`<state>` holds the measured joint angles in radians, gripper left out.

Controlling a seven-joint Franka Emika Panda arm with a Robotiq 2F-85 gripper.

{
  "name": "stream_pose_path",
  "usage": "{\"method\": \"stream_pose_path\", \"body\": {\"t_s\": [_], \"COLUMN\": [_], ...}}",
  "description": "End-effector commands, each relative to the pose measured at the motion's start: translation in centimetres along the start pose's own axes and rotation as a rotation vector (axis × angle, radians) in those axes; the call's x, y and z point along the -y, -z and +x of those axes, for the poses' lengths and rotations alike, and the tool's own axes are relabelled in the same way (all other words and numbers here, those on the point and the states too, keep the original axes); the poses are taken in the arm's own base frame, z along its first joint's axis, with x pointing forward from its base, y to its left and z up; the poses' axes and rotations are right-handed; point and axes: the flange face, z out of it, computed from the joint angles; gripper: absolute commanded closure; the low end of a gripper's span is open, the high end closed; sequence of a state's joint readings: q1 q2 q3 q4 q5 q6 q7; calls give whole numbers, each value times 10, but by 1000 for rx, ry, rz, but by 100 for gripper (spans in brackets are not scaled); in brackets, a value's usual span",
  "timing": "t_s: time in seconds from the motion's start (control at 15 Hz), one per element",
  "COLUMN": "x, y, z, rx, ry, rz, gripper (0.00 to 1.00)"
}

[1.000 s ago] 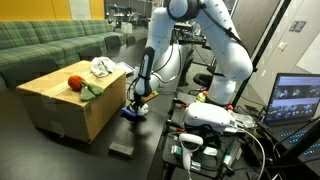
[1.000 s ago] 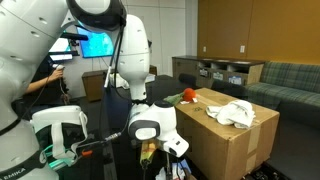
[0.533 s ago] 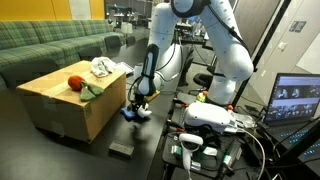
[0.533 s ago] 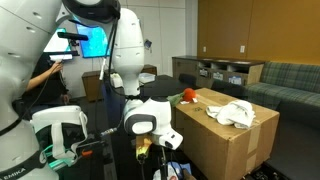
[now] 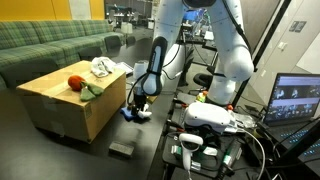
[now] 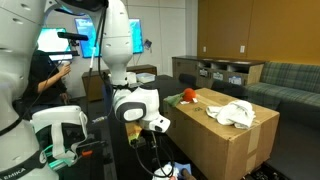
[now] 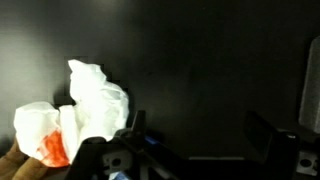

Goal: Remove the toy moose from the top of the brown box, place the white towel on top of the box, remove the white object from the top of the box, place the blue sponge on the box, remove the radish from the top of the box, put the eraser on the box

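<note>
The brown box carries the radish and the white towel; both exterior views show them, the box with the radish and the towel. My gripper hangs low over the dark table top beside the box, open with nothing between its fingers. In the wrist view the gripper is just right of the crumpled white object with an orange patch, which lies free on the table. A blue thing, perhaps the sponge, lies below the gripper. The dark eraser lies on the table nearer the camera. The toy moose cannot be made out.
A green sofa stands behind the box. A VR headset and a laptop sit close to the arm. Low shelves and another sofa line the far wall.
The jaws have gone from partly shut to wide open, letting go of the white object on the table. The arm has shifted slightly above it.
</note>
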<state>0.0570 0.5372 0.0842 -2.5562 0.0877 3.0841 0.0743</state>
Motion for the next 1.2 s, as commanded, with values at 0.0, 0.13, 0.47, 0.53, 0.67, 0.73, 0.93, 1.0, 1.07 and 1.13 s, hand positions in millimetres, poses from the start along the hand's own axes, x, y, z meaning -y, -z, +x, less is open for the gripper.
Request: {"method": "stream_pose_path", "body": {"t_s": [0.0,0.13,0.47,0.53,0.67,0.73,0.93,1.0,1.07,1.13], "x": [30,44,53,53,55,55,54,52,51,48], "y": [5,2,-5,-7,-14,-17,-29,-32,-36,-38], "z": [-2,-2,8,10,13,14,20,23,25,29], "rx": [-17,-22,-46,-52,-66,-72,-98,-104,-107,-115], "ry": [70,98,152,164,191,209,251,262,270,278], "rz": [36,45,41,42,35,29,10,3,-4,-14], "gripper": [0,0,0,0,0,0,0,0,0,0]}}
